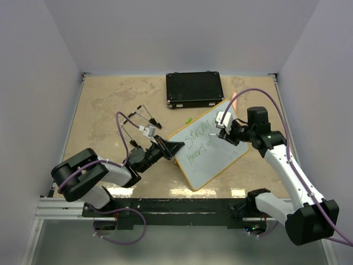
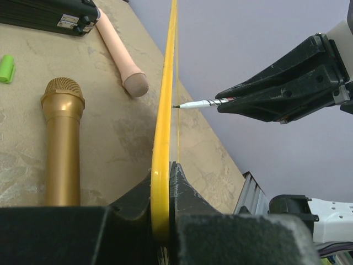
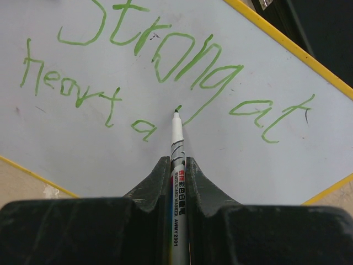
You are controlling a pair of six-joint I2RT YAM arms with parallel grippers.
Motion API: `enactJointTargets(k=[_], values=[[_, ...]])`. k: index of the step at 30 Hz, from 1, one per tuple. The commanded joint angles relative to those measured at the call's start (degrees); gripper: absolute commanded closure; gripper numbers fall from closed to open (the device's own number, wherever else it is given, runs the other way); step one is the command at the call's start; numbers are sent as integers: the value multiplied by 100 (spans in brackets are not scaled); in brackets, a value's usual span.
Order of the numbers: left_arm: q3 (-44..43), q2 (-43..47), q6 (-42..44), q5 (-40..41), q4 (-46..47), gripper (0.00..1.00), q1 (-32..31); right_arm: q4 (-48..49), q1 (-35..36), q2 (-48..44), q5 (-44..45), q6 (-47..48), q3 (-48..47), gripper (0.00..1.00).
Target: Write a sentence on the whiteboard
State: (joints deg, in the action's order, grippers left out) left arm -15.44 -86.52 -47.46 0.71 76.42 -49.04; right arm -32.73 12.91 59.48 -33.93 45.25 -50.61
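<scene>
Left gripper, lower centre of the top view, was clamped on the edge of the flat white whiteboard with thin yellow-orange rim, which sat mid-frame, tilted. Right gripper was closed on a thin white marker pen, tip touching the board just right of the last "a". The green handwritten sentence read "Strong at / heart a" in two lines. Left of the board edge in the left wrist view, a gold microphone and a pink microphone lay on the beige table. A small green cap lay beyond the board, with a black rectangular case at top centre.
</scene>
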Motion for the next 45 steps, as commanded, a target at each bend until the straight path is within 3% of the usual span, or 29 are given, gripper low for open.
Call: enactJointTargets(k=[1,34,45], values=[[32,-128,659,-177,-5,100,-18,-154,10,-60,80,115,-81,100],[33,-67,659,-177,-40,100,-27,-533,1,-394,510,326,376,100],[24,-58,668,-177,-57,100,-18,-436,1,-350,116,229,95,100]])
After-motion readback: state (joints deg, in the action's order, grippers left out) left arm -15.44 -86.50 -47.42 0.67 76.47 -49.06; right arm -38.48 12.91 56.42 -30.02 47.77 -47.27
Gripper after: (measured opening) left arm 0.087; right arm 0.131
